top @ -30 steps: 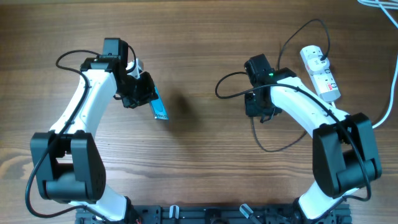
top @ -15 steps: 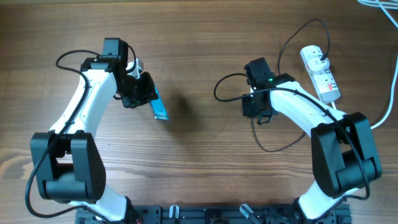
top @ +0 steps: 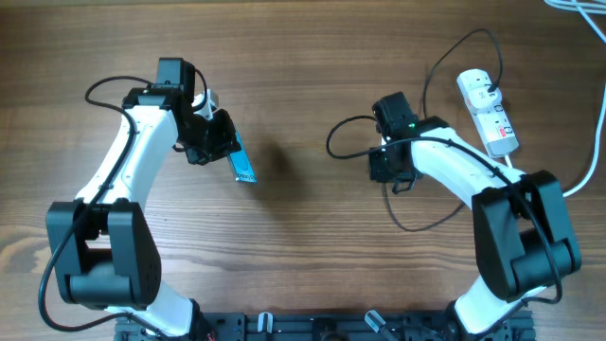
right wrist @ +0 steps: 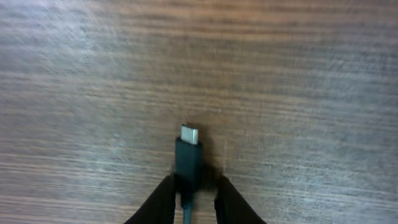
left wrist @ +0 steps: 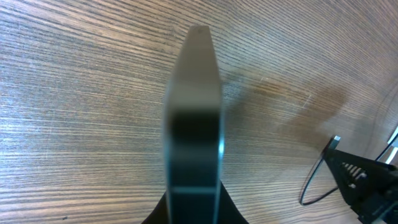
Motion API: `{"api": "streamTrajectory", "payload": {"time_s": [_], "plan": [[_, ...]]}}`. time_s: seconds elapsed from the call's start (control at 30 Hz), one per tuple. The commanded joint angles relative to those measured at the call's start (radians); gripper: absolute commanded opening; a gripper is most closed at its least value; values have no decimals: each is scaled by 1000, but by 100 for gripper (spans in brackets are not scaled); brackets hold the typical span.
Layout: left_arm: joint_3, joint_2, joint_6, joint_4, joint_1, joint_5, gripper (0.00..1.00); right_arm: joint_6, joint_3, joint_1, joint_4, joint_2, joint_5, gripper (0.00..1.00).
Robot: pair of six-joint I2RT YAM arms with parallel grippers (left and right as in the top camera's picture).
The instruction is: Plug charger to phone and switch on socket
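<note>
My left gripper (top: 220, 144) is shut on the phone (top: 243, 163), a thin slab held edge-on with its cyan face toward the right arm. In the left wrist view the phone (left wrist: 194, 118) rises from between the jaws, blurred. My right gripper (top: 382, 167) is closing on the charger (right wrist: 188, 158), whose black connector head and silver tip point forward on the table. The charger's black cable (top: 417, 225) loops behind the right arm and runs up to its white plug (top: 486, 95) in the socket (top: 489, 113), a white power strip at the far right.
A thick white cord (top: 598, 133) runs from the socket along the right edge. The right arm and cable loop show at the lower right of the left wrist view (left wrist: 360, 180). Bare wooden table (top: 303, 104) lies between the two grippers.
My right gripper has shifted slightly to the left and down toward the charger. The left arm and phone have not moved.
</note>
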Motion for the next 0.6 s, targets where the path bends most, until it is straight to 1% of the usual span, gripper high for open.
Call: {"api": "streamTrajectory", "payload": {"time_s": [0.0, 0.03, 0.07, 0.33, 0.4, 0.5, 0.57], "plan": [[-3, -16, -9, -1, -2, 20, 4, 1, -43, 2, 21, -2, -13, 15], [-3, -16, -9, -1, -3, 20, 4, 1, -43, 2, 22, -2, -13, 12], [-3, -16, -9, 0, -3, 20, 4, 1, -42, 2, 23, -2, -13, 11], [-3, -16, -9, 0, -2, 20, 4, -1, -42, 2, 35, -2, -13, 12], [-3, -16, -9, 0, -2, 20, 4, -1, -42, 2, 38, -2, -13, 4], [-3, -16, -9, 2, -2, 20, 4, -1, -39, 2, 44, -2, -13, 4], [-2, -20, -28, 22, 2, 20, 4, 2, -5, 2, -17, -18, -24, 4]]}}
